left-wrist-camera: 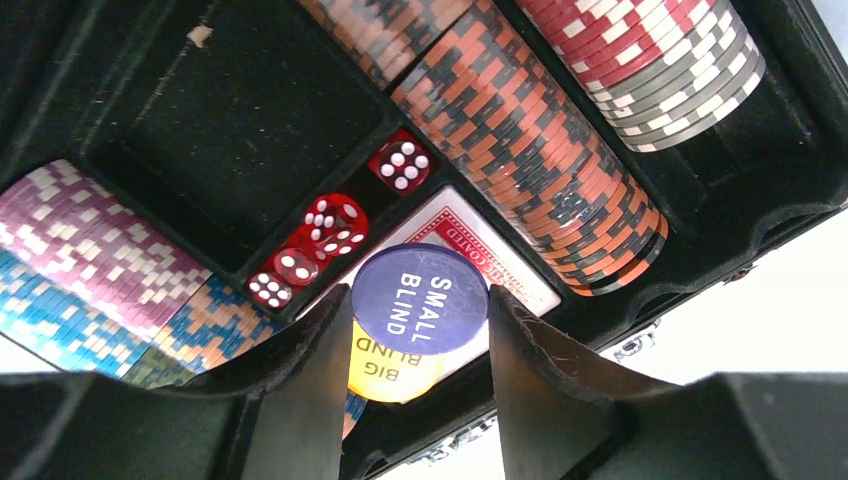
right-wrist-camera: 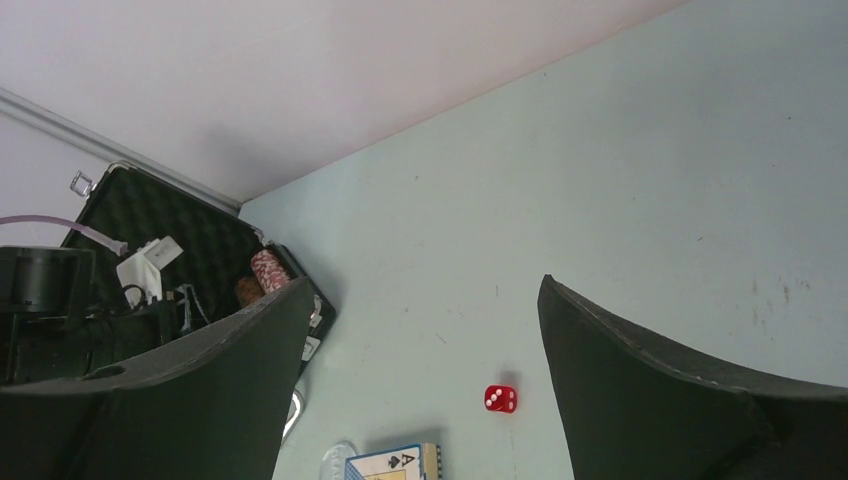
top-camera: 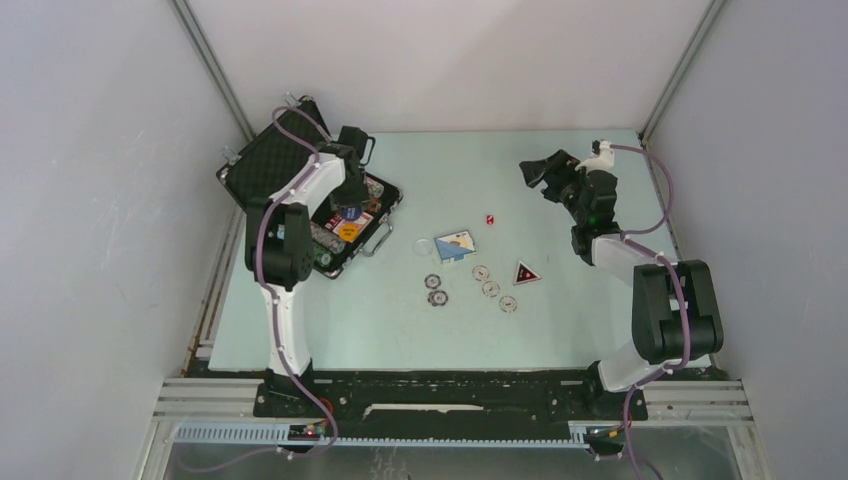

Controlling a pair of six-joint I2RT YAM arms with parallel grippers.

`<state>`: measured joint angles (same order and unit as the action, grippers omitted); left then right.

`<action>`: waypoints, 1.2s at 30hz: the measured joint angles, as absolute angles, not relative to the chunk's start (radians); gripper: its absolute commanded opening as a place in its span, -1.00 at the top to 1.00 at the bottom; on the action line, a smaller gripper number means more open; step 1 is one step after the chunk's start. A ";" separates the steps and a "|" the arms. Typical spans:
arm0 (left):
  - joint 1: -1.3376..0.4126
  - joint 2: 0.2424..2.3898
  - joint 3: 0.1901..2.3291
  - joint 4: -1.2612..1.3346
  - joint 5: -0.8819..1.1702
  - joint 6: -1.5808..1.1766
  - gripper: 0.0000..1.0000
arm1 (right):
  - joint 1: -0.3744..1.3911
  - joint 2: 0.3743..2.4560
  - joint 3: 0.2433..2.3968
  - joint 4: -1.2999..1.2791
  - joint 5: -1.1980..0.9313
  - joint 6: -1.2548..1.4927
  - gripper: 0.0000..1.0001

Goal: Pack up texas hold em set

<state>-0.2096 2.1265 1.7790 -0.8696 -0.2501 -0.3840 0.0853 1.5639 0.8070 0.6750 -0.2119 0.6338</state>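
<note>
**A:** Blue button (left-wrist-camera: 420, 305), "SMALL BLIND" on its face. Your left gripper (left-wrist-camera: 418, 292) has it pinched by the edges, right over the open case (top-camera: 262, 150).

**B:** Where's that case sitting?

**A:** Ten o'clock on the table (top-camera: 600, 330), lid thrown back. Under the blue one you've got a yellow button (left-wrist-camera: 392, 372) and a red-backed deck (left-wrist-camera: 470, 235). Four red dice (left-wrist-camera: 336, 222) sit at its ten o'clock, with chip rows (left-wrist-camera: 530, 170) packed on both sides.

**B:** And the right gripper (right-wrist-camera: 425, 283)?

**A:** Two o'clock on the table, fingers spread wide, nothing between them. One red die (right-wrist-camera: 501, 398) lies loose on the table below it. A second deck (top-camera: 455, 245) lies mid-table with that die at its two o'clock, and loose chips (top-camera: 491, 289) run from seven to four o'clock of it.
</note>
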 measured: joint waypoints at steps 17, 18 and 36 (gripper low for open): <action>-0.210 2.141 1.743 -0.834 -0.188 -0.383 -0.12 | 0.085 1.572 0.807 0.679 -0.217 0.635 -0.85; -0.210 2.141 1.743 -0.833 -0.187 -0.383 -0.13 | 0.085 1.573 0.807 0.678 -0.218 0.635 -0.85; -0.210 2.141 1.743 -0.825 -0.171 -0.382 -0.39 | 0.084 1.581 0.807 0.685 -0.228 0.639 -0.85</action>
